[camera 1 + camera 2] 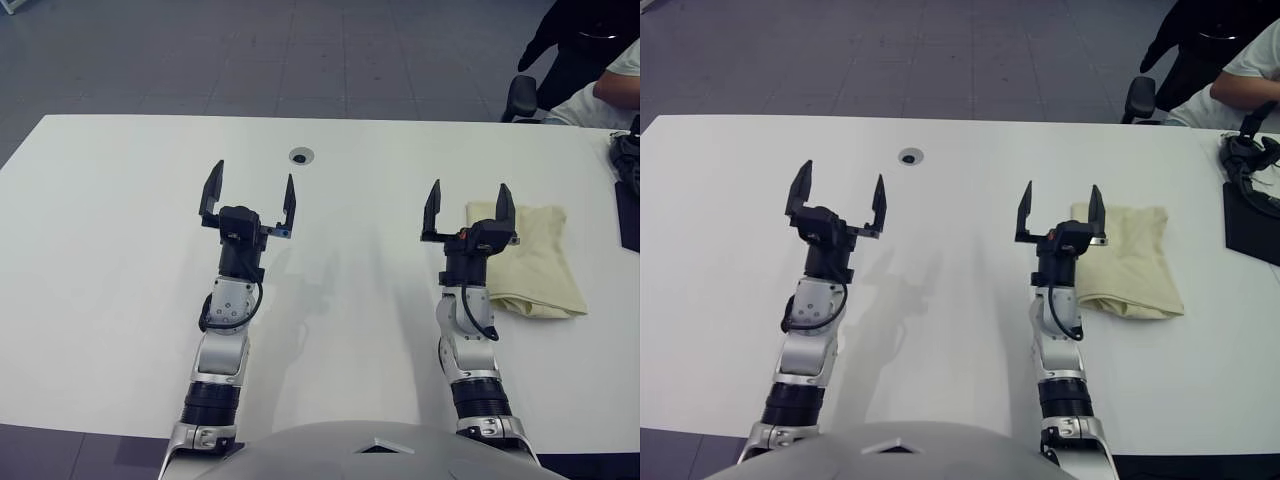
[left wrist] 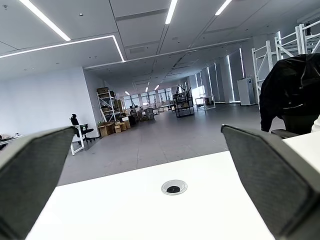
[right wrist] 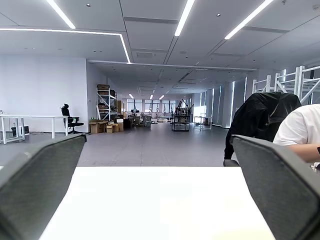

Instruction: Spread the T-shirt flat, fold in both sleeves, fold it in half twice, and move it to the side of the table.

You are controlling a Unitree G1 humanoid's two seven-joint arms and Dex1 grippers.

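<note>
Spanning the whole scene, the white desk carries the T-shirt, which lies folded into a compact cream rectangle on the right side, a little short of the right edge. The right hand is held just left of the folded shirt and overlaps its left border in the eye views; it does not touch the cloth. Its two dark fingers are spread wide, pointing to the far side, with nothing between them. The left hand is well apart to the left, over the middle of the desk, equally wide open and empty. Dark gear lies at the far right edge. A small round cable grommet sits in the desk top just beyond the left hand.
</note>
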